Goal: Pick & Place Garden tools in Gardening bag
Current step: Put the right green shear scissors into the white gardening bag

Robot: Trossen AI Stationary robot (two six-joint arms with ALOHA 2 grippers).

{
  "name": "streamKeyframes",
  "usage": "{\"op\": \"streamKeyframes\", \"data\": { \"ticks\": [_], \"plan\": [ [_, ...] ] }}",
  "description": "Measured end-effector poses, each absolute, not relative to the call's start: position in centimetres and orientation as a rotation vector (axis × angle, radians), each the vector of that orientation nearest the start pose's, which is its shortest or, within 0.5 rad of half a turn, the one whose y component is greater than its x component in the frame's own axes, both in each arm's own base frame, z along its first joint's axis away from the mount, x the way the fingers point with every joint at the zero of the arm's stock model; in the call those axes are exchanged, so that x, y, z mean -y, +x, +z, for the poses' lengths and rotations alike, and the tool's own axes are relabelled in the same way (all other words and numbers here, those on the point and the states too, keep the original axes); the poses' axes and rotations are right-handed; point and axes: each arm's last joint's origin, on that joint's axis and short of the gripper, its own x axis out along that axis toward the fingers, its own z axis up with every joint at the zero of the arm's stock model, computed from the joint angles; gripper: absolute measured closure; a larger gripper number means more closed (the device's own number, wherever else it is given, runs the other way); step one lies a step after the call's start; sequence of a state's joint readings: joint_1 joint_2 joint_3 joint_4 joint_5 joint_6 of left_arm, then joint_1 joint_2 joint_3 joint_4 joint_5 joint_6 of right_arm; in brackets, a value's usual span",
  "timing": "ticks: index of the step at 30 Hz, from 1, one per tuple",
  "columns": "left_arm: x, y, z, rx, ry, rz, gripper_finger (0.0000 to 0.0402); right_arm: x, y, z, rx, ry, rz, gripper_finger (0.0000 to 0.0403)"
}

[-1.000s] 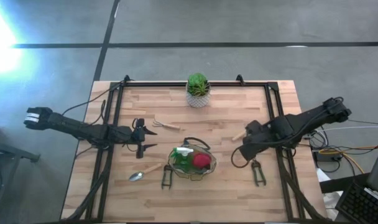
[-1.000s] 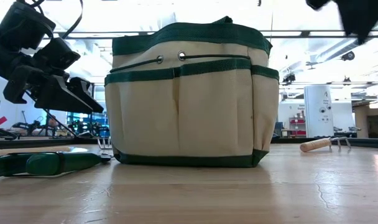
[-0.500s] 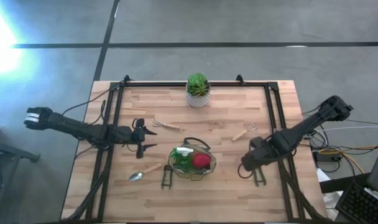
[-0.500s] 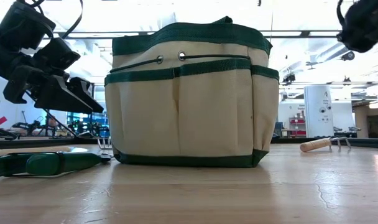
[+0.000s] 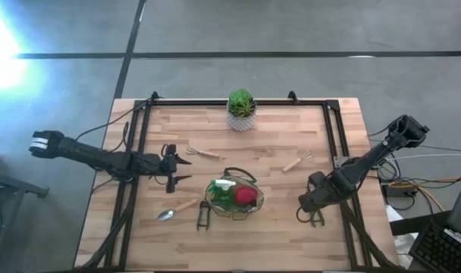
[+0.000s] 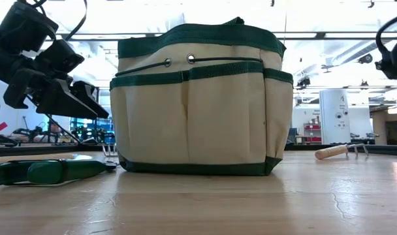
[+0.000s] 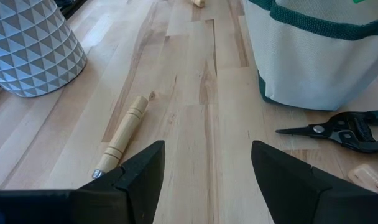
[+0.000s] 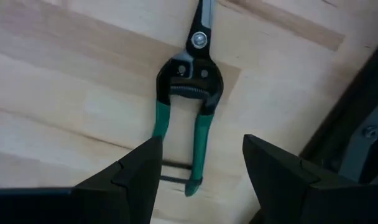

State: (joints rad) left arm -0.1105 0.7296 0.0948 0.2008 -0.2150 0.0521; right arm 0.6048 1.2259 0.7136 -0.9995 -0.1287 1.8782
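Right end effector (image 5: pixel 312 210) hangs directly over the right-hand pruning shears (image 8: pixel 188 112) near the counter's (image 5: pixel 276 144) right edge, fingers spread and empty. In the right wrist view the shears lie flat straight ahead, between the two fingers (image 8: pixel 130 171), long axis running away from the wrist: green handles nearest, pivot and blade tip farthest. The spread fingers straddle the handles crosswise, so a straight drop looks enough, no wrist turn likely needed. The gardening bag (image 5: pixel 234 196) sits mid-counter, well apart to the left of these shears, already holding a green spray bottle (image 5: pixel 224 186) and a red item (image 5: pixel 246 196). Left end effector (image 5: pixel 177 168) waits just left of the bag, fingers spread, holding nothing; the other shears (image 5: pixel 203 215), trowel (image 5: pixel 177 208) and a wooden-handled rake (image 5: pixel 202 152) are nearer that arm. A second wooden-handled tool (image 5: pixel 297 161) lies between bag and right arm.
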Motion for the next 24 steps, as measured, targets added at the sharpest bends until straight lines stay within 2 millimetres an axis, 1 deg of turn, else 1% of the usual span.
{"op": "streamKeyframes", "data": {
  "ticks": [6, 13, 19, 24],
  "plan": [
    [1.0, 14.3, 14.2, -0.431, 0.122, 0.092, 0.0161, -10.4, 14.3, 17.1, -1.433, 1.099, -0.890, 0.0188],
    [1.0, 14.3, 14.2, -0.431, 0.122, 0.092, 0.0161, -9.9, 13.5, 15.1, -1.467, 1.107, -0.894, 0.0188],
    [1.0, 14.3, 14.2, -0.431, 0.122, 0.091, 0.0161, -9.8, 13.3, 13.8, -1.451, 1.149, -0.870, 0.0188],
    [1.0, 14.3, 14.2, -0.431, 0.122, 0.092, 0.0161, -9.6, 13.0, 13.2, -1.444, 1.177, -0.889, 0.0189]
  ]
}}
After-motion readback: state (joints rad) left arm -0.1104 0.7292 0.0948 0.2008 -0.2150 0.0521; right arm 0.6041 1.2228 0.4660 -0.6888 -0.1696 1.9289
